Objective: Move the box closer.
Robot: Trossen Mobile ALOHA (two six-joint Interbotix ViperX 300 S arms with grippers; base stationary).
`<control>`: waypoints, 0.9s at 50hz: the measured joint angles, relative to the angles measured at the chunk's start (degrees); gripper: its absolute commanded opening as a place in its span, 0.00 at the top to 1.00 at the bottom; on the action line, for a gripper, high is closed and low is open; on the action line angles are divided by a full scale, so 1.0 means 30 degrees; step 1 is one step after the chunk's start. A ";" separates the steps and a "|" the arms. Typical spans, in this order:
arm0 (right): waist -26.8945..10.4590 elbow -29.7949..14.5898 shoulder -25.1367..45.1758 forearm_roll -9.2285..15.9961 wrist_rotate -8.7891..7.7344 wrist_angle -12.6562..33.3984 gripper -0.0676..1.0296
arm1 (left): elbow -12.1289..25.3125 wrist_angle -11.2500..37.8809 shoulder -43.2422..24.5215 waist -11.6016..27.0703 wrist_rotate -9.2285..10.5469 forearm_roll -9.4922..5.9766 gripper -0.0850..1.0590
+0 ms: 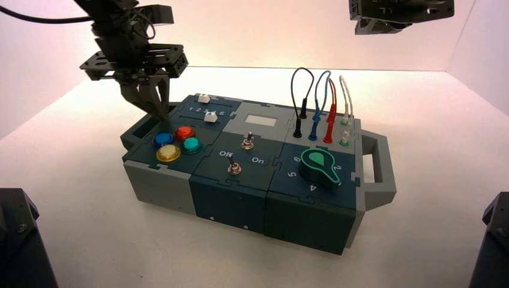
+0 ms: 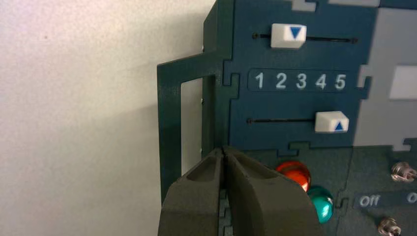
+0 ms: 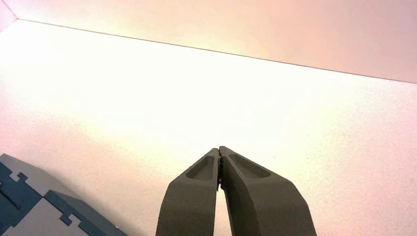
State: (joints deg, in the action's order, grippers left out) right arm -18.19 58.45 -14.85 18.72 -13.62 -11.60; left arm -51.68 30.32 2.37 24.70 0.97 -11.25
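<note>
The box (image 1: 234, 204), dark blue and grey, lies across the middle of the white table, turned a little. My left gripper (image 1: 157, 114) hangs shut and empty over its left end. Its tips sit just behind the coloured buttons (image 1: 177, 143) and beside the left handle (image 1: 135, 133). In the left wrist view the left gripper (image 2: 223, 147) points at the seam between the box (image 2: 236, 29) and the left handle (image 2: 169, 123). My right gripper (image 3: 219, 148) is shut on nothing, high at the back right, with a corner of the box (image 3: 29, 206) below it.
A green dial (image 1: 320, 164), two toggle switches (image 1: 246, 142) and looped wires (image 1: 312, 102) sit on the box's top. A grey right handle (image 1: 378, 168) sticks out. Two white sliders (image 2: 288, 35) flank a 1–5 scale. Black arm bases (image 1: 18, 240) stand at the front corners.
</note>
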 measured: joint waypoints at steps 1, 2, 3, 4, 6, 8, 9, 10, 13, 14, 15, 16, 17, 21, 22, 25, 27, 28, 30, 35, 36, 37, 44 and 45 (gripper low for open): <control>0.0000 0.0000 0.0000 0.0000 0.0000 0.0000 0.96 | 0.0088 -0.0088 -0.0117 -0.0029 0.0000 0.0059 0.95; 0.0000 0.0000 0.0000 0.0000 0.0000 0.0000 0.96 | 0.0146 -0.0088 -0.0205 -0.0088 0.0029 0.0059 0.95; 0.0000 0.0000 -0.0029 0.0000 0.0000 0.0000 0.96 | 0.0205 -0.0117 -0.0293 -0.0146 0.0000 0.0059 0.95; 0.0000 0.0000 -0.0029 0.0000 0.0000 0.0000 0.96 | 0.0234 -0.0117 -0.0322 -0.0146 0.0000 0.0088 0.95; 0.0000 -0.0029 -0.0029 0.0000 0.0000 0.0000 0.96 | 0.0352 -0.0117 -0.0469 -0.0234 0.0029 0.0088 0.95; 0.0000 0.0000 -0.0029 -0.0029 0.0000 0.0000 0.96 | 0.0381 -0.0176 -0.0557 -0.0322 0.0000 0.0117 0.95; 0.0000 0.0000 -0.0029 0.0000 0.0000 0.0000 0.96 | 0.0381 -0.0293 -0.0586 -0.0381 0.0000 0.0146 0.95; 0.0000 0.0000 -0.0059 0.0000 0.0000 0.0000 0.96 | 0.0410 -0.0293 -0.0586 -0.0469 0.0029 0.0176 0.95; 0.0000 0.0000 -0.0059 0.0000 0.0000 0.0000 0.96 | 0.0264 -0.0293 -0.0703 -0.0937 -0.0117 0.0439 0.95; 0.0000 0.0000 -0.0088 0.0000 0.0000 0.0000 0.96 | 0.0117 -0.0322 -0.0820 -0.1025 -0.0059 0.0410 0.95; 0.0000 0.0000 -0.0059 0.0000 0.0000 0.0000 0.96 | 0.0000 -0.0234 -0.0908 -0.1172 -0.0088 0.0439 0.95; 0.0000 0.0000 -0.0088 0.0000 0.0000 0.0000 0.96 | -0.0146 -0.0146 -0.0967 -0.1230 -0.0146 0.0469 0.95; 0.0000 0.0000 -0.0088 0.0000 0.0000 0.0000 0.96 | -0.0146 -0.0146 -0.0967 -0.1230 -0.0146 0.0469 0.95; 0.0029 0.0000 -0.0117 0.0000 0.0000 0.0000 0.96 | -0.0293 -0.0146 -0.0732 -0.1348 -0.0059 0.0527 0.95; 0.0029 0.0000 -0.0146 0.0000 0.0000 0.0000 0.96 | -0.0352 -0.0176 -0.0703 -0.1377 -0.0088 0.0527 0.95; -0.0029 0.0029 -0.0176 0.0000 0.0000 0.0000 0.96 | -0.0469 -0.0176 -0.0615 -0.1377 -0.0059 0.0527 0.95; 0.0000 0.0029 -0.0176 0.0000 0.0000 0.0000 0.96 | -0.0645 -0.0117 -0.0498 -0.1377 -0.0059 0.0527 0.95; 0.0029 0.0029 -0.0176 0.0000 0.0000 0.0000 0.96 | -0.0703 -0.0176 -0.0469 -0.1377 -0.0029 0.0527 0.95; 0.0000 0.0029 -0.0205 0.0000 0.0000 0.0000 0.96 | -0.0762 -0.0176 -0.0439 -0.1377 -0.0029 0.0527 0.95; 0.0000 0.0029 -0.0176 0.0000 0.0000 0.0000 0.96 | -0.1260 -0.0176 -0.0293 -0.1377 0.0000 0.0410 0.95; 0.0000 0.0029 -0.0176 0.0000 0.0000 0.0000 0.96 | -0.1348 -0.0176 -0.0293 -0.1377 -0.0029 0.0352 0.95; 0.0000 0.0029 -0.0176 0.0000 0.0000 0.0000 0.96 | -0.1377 -0.0176 -0.0293 -0.1377 0.0000 0.0352 0.95; 0.0000 0.0000 -0.0176 0.0000 0.0000 0.0000 0.96 | -0.1934 -0.0205 0.0117 -0.1377 0.0000 0.0146 0.95; 0.0000 0.0029 -0.0205 0.0000 0.0000 0.0000 0.96 | -0.2051 -0.0205 0.0264 -0.1348 0.0000 0.0117 0.95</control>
State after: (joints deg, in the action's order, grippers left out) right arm -18.19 58.54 -15.47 18.72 -13.62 -11.60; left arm -57.83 29.71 3.16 20.65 0.97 -10.90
